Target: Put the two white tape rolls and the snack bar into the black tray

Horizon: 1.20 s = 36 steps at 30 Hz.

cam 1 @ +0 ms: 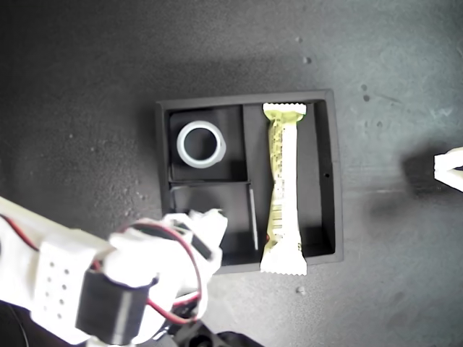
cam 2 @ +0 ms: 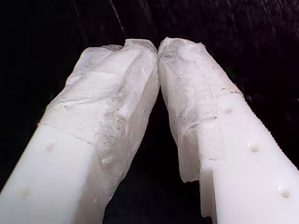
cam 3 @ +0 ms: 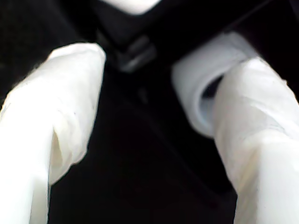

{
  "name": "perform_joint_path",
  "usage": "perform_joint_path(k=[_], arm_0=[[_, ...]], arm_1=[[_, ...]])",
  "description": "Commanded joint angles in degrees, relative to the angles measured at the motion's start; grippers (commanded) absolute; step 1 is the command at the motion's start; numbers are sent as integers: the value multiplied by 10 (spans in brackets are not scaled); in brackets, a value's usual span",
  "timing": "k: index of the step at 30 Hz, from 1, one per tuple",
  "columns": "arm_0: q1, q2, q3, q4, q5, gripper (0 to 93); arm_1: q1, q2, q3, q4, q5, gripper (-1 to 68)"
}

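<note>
Overhead and wrist views of a dark bench with the black tray at the centre of the exterior view.

(a) Tray contents. The larger white tape roll lies flat, open centre upward, in the small compartment at the upper left of the tray. The snack bar lies lengthwise in the long compartment on the tray's right side. Its upper crimped end sits just inside the upper wall, and its lower crimped end overhangs the lower rim onto the bench.

(b) Second wrist view. My second end effector is open, with its wrapped fingers spread wide over the dark tray floor and a divider. A second white tape roll rests on its edge against the inner face of one finger, apart from the other, so it is touched but not clamped. The picture is blurred, and the compartment holding this roll cannot be read from it. In the exterior view the matching arm enters from the lower left of the frame, and its tip covers the small lower-left compartment, hiding this roll.

(c) First wrist view. My first end effector is closed, its wrapped tips touching with nothing between them, over bare dark bench.

(d) A white arm part shows at the right edge of the exterior view, well apart from the tray.
</note>
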State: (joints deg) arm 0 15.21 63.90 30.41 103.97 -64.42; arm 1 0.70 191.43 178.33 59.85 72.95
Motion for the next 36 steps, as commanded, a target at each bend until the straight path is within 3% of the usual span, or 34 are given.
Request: perform_joint_path(k=[1,5,8,11,13,15,18,28,36], arm_0=[[-13,116,40,11,8,178],[-33,254,150,11,6,144],[-69,373,250,11,15,15],[-121,501,382,-2,28,1],[-158,595,500,-33,33,1],[-190,694,630,-83,39,1],[-220,828,814,-157,40,1],[-209,1062,1179,-293,-15,0],[-178,1295,1355,-269,-60,0]], arm_1=[[0,5,7,28,10,-3],[-1,5,7,87,45,0],[-25,5,7,110,90,88],[-62,5,7,151,169,144],[-80,-1,7,171,202,140],[-91,-2,7,171,190,-2],[-102,0,7,171,182,-3],[-23,4,7,170,145,0],[-25,4,7,170,142,0]])
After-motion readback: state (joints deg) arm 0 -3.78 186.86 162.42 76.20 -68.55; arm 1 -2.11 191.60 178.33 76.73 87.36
